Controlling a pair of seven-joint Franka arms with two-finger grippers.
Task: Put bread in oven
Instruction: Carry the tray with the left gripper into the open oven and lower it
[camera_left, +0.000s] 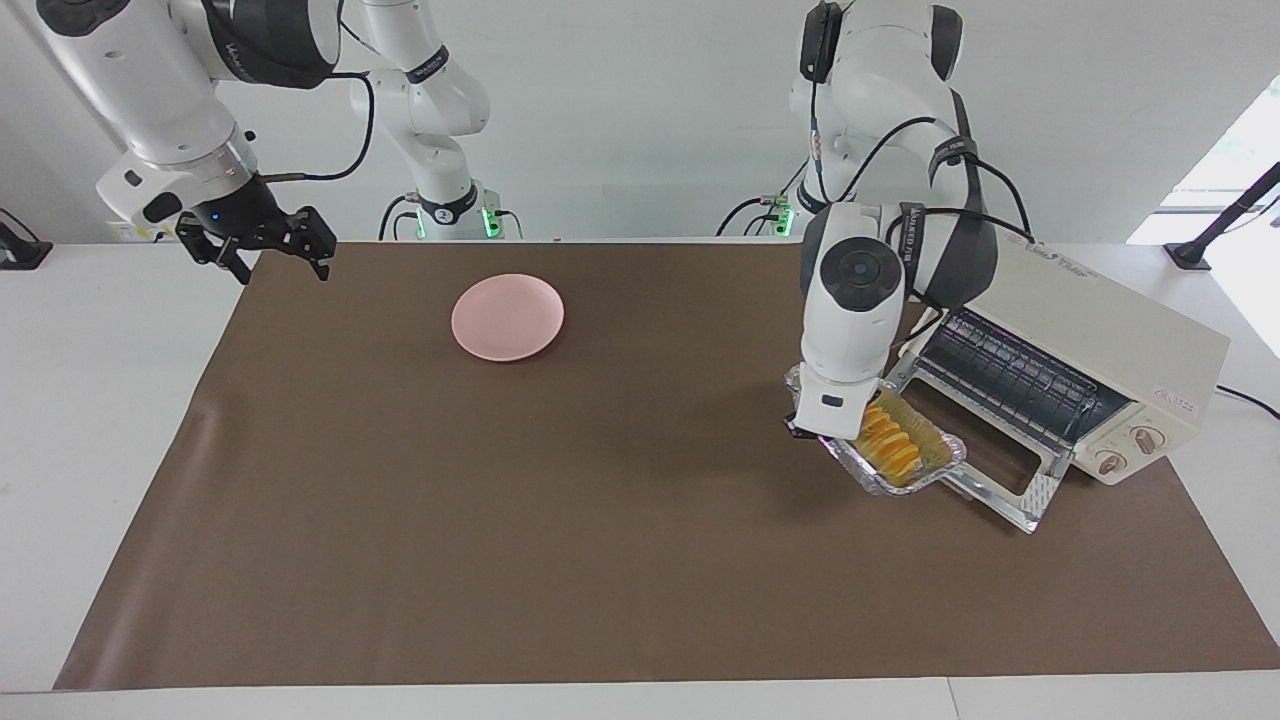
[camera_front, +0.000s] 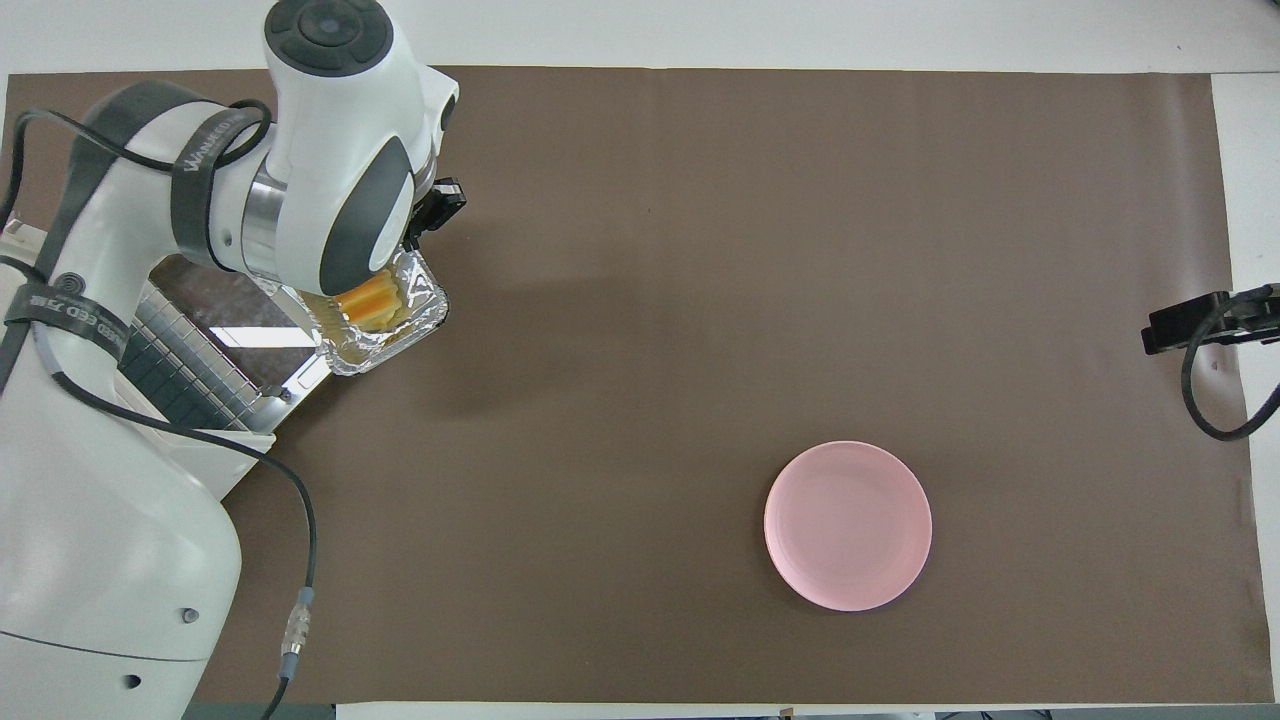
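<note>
The golden ridged bread (camera_left: 890, 446) lies in a crinkled silver foil tray (camera_left: 940, 468). My left gripper (camera_left: 812, 432) is shut on the tray's rim and holds it tilted in the air, over the edge of the oven's dropped glass door (camera_left: 985, 455). The cream-white oven (camera_left: 1095, 335) stands open at the left arm's end of the table, its wire rack showing. In the overhead view the bread (camera_front: 368, 300) and tray (camera_front: 425, 318) show under the left hand, beside the oven door (camera_front: 215, 300). My right gripper (camera_left: 265, 250) waits open and empty above the table's edge at the right arm's end.
A round pink plate (camera_left: 508, 317) sits on the brown mat (camera_left: 500, 520), nearer to the robots than the mat's middle; it also shows in the overhead view (camera_front: 848, 525). The left arm's cable hangs beside the oven.
</note>
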